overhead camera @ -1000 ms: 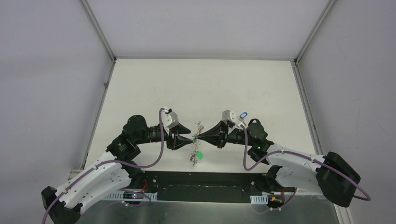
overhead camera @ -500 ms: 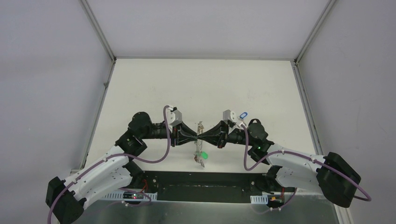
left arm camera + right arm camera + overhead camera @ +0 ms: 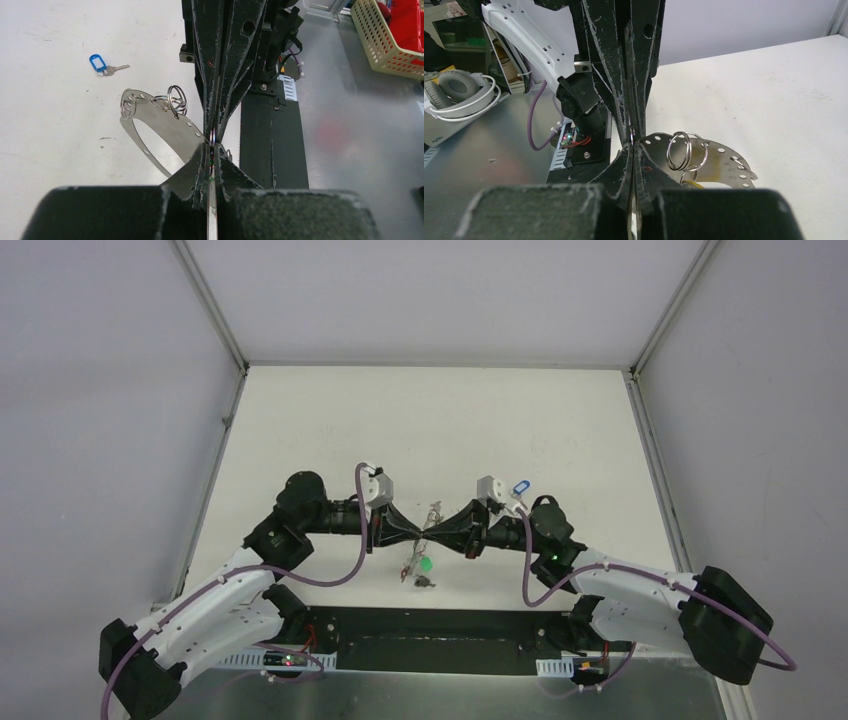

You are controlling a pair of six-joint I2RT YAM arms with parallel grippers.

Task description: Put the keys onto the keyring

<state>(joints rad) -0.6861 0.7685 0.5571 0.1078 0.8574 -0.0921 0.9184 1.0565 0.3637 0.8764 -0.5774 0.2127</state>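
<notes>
The keyring (image 3: 155, 120) is a flat silvery band with holes, held up edge-on above the table; it also shows in the right wrist view (image 3: 714, 160) and the top view (image 3: 430, 512). Small split rings (image 3: 681, 150) hang on it, with a yellow tag (image 3: 694, 184) below. My left gripper (image 3: 423, 537) and right gripper (image 3: 431, 537) meet tip to tip, both shut. The right one pinches the keyring's edge. The left one pinches a thin ring (image 3: 212, 137) with green showing. A green tag (image 3: 427, 564) and key (image 3: 425, 582) dangle beneath. A blue-tagged key (image 3: 102, 65) lies on the table.
The white table (image 3: 430, 430) is walled by grey panels on three sides. The black base plate (image 3: 430, 635) runs along the near edge. A cream basket (image 3: 385, 35) with red items and headphones (image 3: 459, 95) lie off the table.
My left gripper has moved right and closed in until its tips meet the right gripper's at the keyring. The hanging green tag and key hang in about the same place. The right arm has stayed put.
</notes>
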